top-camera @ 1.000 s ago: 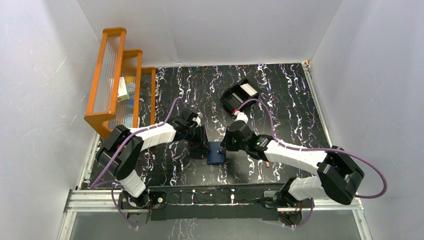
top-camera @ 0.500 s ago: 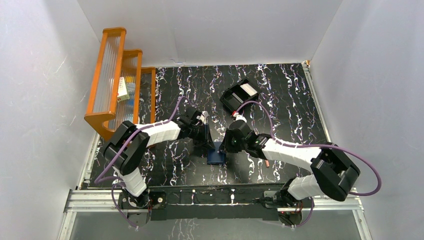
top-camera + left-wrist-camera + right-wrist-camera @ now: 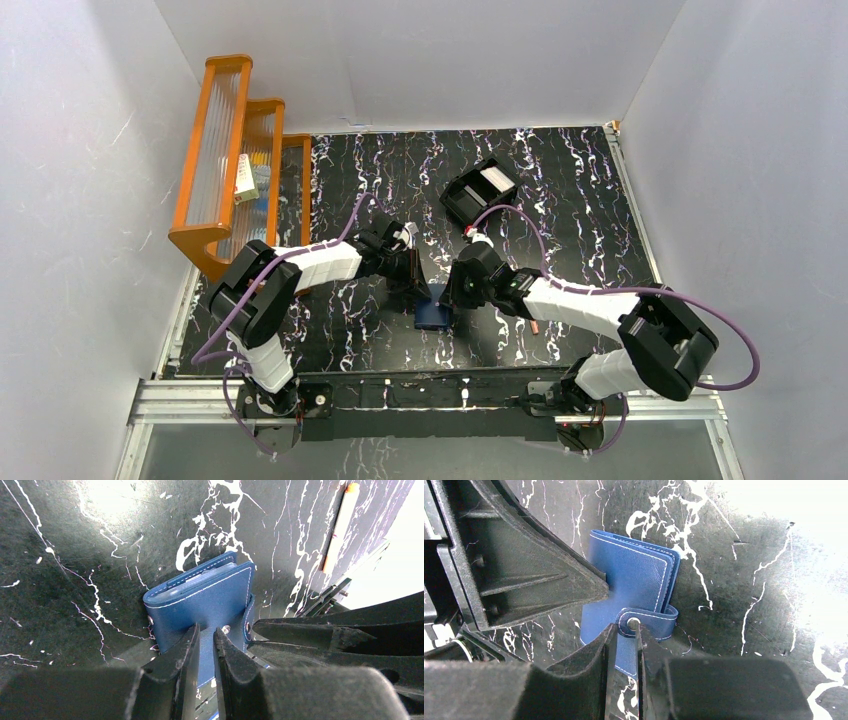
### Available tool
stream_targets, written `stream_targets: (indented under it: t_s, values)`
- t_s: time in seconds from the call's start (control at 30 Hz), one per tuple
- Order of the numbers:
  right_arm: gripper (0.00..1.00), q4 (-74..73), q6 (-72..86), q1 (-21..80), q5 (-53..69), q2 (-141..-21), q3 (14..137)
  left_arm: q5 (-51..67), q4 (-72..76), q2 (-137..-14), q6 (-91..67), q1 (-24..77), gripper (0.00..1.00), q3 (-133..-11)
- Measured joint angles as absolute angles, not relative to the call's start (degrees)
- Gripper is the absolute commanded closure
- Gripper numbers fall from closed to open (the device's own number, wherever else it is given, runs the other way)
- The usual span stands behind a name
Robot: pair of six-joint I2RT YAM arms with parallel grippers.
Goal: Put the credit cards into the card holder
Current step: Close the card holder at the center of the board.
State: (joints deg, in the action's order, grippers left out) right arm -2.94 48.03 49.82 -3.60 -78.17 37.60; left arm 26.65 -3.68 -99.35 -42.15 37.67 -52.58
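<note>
Left fingers [image 3: 185, 650]: nearly closed, pinching the card holder [image 3: 210, 595] cover.
Right fingers [image 3: 606, 650]: narrowly parted, at the snap tab [image 3: 649, 620].
Room: table [image 3: 75, 555] lying open beyond the card holder's far edge.

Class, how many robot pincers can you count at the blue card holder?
2. The left pincer has the card holder edge between its fingers, coming from the left. The right pincer is at the snap tab, coming from the right. None appears hidden.
</note>
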Motion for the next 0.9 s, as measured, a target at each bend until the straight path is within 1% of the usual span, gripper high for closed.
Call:
stream_targets:
  t_s: [0.57,0.7,0.9]
  values:
    - [0.81,0.78,49.95,49.82,-0.58,-81.12,37.58,26.63,-3.57,-99.35,-42.22,37.67,0.84,-52.58]
    - [0.80,1.17,50.28,49.82,-0.16,-81.12,37.58,26.65,-3.53,-99.35,-42.22,37.69,0.84,-52.58]
    - [0.76,0.23,50.35,49.82,0.34,-81.08,37.63,26.65,-3.51,-99.35,-42.22,37.69,0.83,-52.58]
